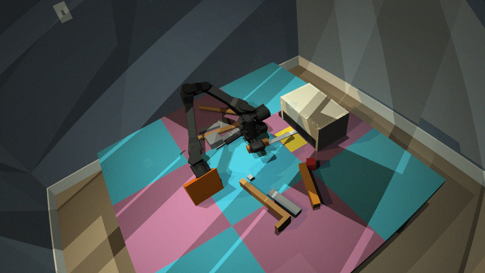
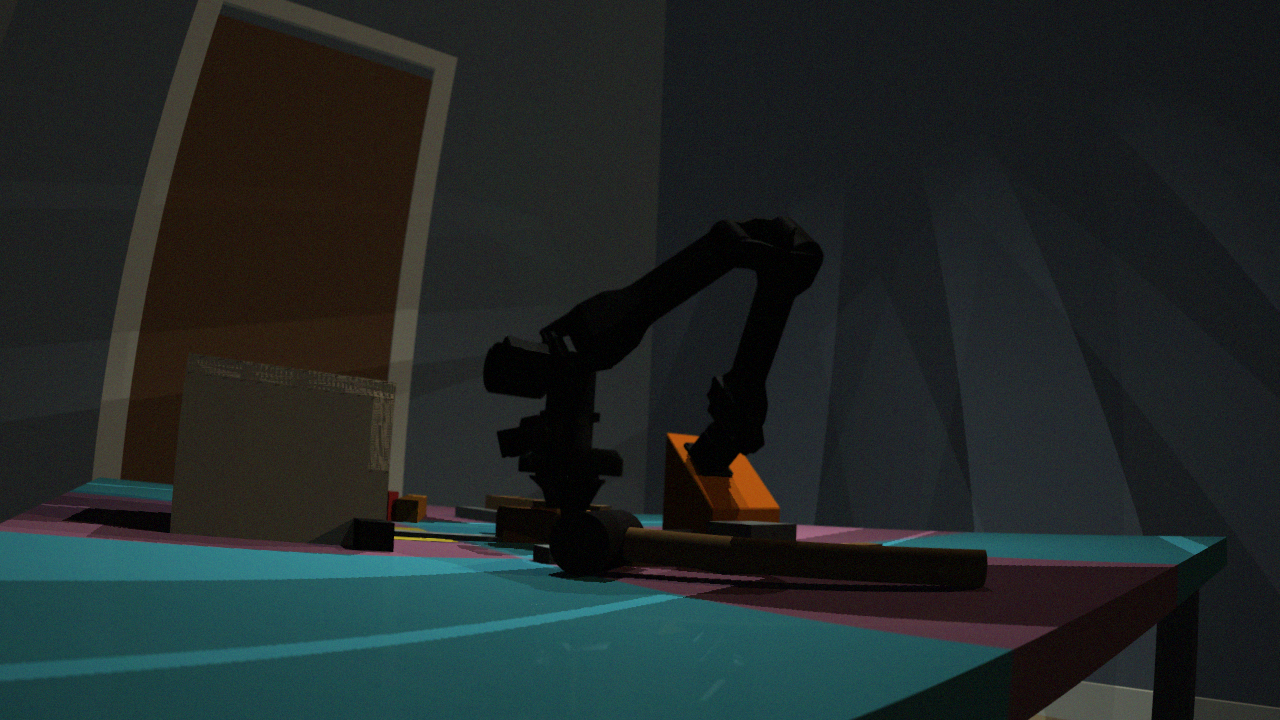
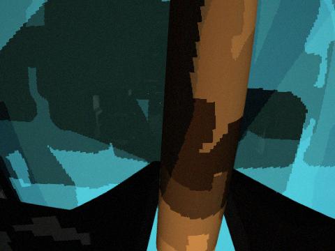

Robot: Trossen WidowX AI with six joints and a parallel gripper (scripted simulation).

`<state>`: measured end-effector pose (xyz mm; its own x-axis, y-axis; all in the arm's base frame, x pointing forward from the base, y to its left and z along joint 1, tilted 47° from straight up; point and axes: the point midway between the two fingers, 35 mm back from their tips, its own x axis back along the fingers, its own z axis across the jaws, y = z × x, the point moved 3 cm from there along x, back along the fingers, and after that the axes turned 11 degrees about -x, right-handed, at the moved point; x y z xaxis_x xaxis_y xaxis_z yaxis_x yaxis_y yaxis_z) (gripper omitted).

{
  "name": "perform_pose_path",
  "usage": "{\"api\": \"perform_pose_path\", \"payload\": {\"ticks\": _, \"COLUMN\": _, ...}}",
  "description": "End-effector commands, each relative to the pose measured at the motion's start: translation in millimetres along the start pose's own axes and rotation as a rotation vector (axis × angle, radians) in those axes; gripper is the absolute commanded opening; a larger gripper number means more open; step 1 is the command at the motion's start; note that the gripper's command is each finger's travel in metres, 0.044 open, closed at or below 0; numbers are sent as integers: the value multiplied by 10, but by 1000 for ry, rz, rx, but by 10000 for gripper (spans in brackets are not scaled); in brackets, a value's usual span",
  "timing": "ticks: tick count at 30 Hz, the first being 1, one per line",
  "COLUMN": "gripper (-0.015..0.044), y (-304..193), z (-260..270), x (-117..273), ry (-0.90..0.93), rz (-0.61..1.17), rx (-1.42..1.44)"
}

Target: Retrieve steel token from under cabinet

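My gripper (image 1: 257, 146) (image 2: 570, 501) (image 3: 189, 171) points down and is shut on the round wooden handle (image 1: 249, 148) (image 2: 523, 522) (image 3: 223, 70) of a long tool, low over the table. The tool's flat steel blade (image 1: 282, 136) runs from the handle across the yellow marked area (image 1: 292, 146) (image 2: 425, 539) to the slotted front of the cabinet (image 1: 313, 105) (image 2: 277, 447). Whether the blade's far end is under the cabinet, I cannot tell. The wrist view shows the handle between both fingers, not the blade's end. The steel token is not visible in any view.
A round rod (image 1: 215, 109) (image 2: 805, 553), a wooden stick (image 1: 218, 130) and a grey block (image 1: 214, 139) lie on the arm's far side. A red cube (image 1: 310, 163), orange bar (image 1: 310, 185), L-shaped stick (image 1: 262, 198), grey bar (image 1: 286, 203) and small pale cube (image 1: 250, 177) lie nearer.
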<state>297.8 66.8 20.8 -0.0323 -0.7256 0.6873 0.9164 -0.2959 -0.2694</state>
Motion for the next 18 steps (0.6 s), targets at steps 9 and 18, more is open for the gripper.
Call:
{"api": "perform_pose_path", "payload": {"ticks": 9, "gripper": 0, "y": -152, "z": -28, "x": -9, "ry": -1, "rz": 4, "rx": -6}}
{"api": "perform_pose_path", "payload": {"ticks": 18, "gripper": 0, "y": -255, "z": -43, "x": -9, "ry": -1, "rz": 5, "rx": -7}}
